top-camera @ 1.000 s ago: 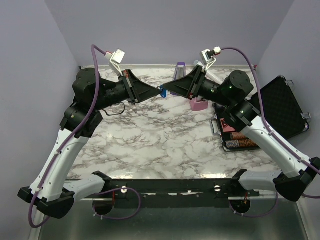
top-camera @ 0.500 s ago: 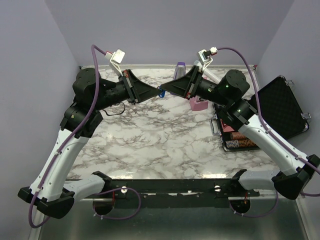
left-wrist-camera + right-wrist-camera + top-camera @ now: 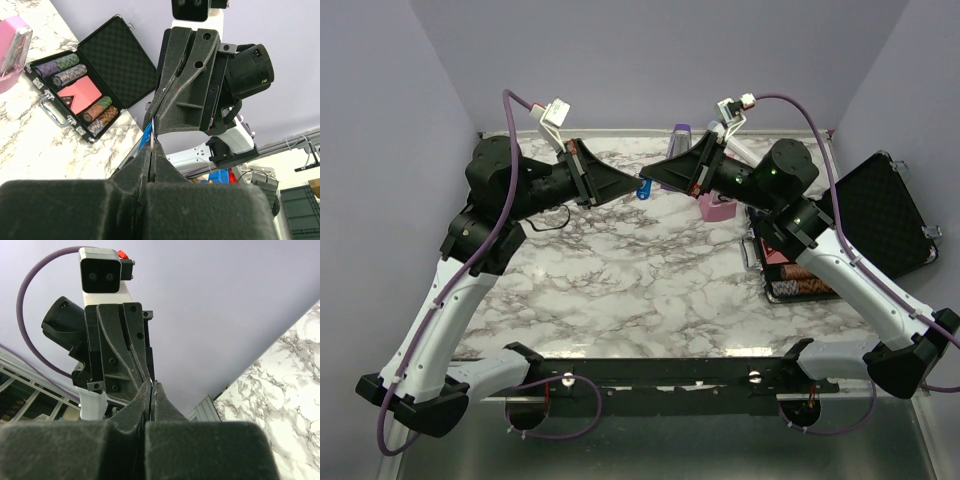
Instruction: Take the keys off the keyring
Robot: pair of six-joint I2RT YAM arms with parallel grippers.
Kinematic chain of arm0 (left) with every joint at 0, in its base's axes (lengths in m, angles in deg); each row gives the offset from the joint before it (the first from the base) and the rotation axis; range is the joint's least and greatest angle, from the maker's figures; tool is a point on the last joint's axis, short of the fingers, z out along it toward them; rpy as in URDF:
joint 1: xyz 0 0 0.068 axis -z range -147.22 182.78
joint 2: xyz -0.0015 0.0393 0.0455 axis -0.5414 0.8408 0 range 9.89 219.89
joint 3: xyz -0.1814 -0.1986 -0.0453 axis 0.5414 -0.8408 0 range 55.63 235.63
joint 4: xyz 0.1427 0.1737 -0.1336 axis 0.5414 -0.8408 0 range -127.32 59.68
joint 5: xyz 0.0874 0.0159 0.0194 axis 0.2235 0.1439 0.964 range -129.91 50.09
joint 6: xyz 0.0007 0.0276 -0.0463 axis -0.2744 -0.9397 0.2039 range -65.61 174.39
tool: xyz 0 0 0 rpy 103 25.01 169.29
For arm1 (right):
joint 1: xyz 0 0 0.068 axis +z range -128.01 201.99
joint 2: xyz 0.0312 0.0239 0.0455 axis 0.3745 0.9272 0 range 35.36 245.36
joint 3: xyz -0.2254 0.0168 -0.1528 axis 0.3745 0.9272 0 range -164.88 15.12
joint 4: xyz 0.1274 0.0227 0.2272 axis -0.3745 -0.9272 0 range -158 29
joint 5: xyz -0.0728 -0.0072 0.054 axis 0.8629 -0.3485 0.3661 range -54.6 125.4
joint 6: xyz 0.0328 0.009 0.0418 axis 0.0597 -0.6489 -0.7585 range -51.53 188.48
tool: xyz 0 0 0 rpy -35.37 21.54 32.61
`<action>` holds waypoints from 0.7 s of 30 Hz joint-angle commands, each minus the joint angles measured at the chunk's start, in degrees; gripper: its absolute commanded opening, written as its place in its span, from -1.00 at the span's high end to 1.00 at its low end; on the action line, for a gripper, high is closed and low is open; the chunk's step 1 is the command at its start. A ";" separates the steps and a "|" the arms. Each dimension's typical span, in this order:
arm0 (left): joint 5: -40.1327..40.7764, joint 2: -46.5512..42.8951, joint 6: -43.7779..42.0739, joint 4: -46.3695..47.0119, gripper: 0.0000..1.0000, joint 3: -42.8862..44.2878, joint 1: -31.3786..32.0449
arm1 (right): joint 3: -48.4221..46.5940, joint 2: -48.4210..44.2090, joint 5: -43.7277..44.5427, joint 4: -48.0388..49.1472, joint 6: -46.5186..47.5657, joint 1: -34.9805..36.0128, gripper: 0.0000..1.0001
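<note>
The keys [image 3: 645, 187], a tiny bright-blue piece, hang in the air above the far middle of the marble table [image 3: 650, 290], between the two gripper tips. My left gripper [image 3: 632, 190] is shut and reaches in from the left. In the left wrist view its tips [image 3: 151, 145] pinch a thin pale metal sliver of the keyring, with the blue piece [image 3: 145, 136] beside it. My right gripper [image 3: 657, 178] is shut and meets it tip to tip from the right. In the right wrist view [image 3: 151, 386] a blue sliver shows between its jaws.
An open black case [image 3: 790, 275] of poker chips lies at the right, its lid [image 3: 885, 215] folded out; it also shows in the left wrist view [image 3: 75, 100]. A pink metronome [image 3: 715, 208] stands under the right gripper, a purple one [image 3: 680, 135] by the back wall.
My right wrist has shifted a little to the left and turned. The blue piece has dipped slightly between the tips. The left arm has stayed put.
</note>
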 commanded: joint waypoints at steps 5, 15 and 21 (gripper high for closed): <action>-2.54 1.63 -1.43 0.32 1.00 1.58 -0.08 | -1.36 0.70 -4.44 -3.01 4.23 0.29 0.99; -10.27 3.04 -6.27 -2.58 1.00 0.97 -0.08 | -5.14 1.58 -9.89 -13.29 11.00 0.29 0.99; -15.28 1.73 -8.38 -2.76 1.00 -2.72 -0.08 | -5.94 2.72 -15.07 -17.16 13.37 0.38 0.99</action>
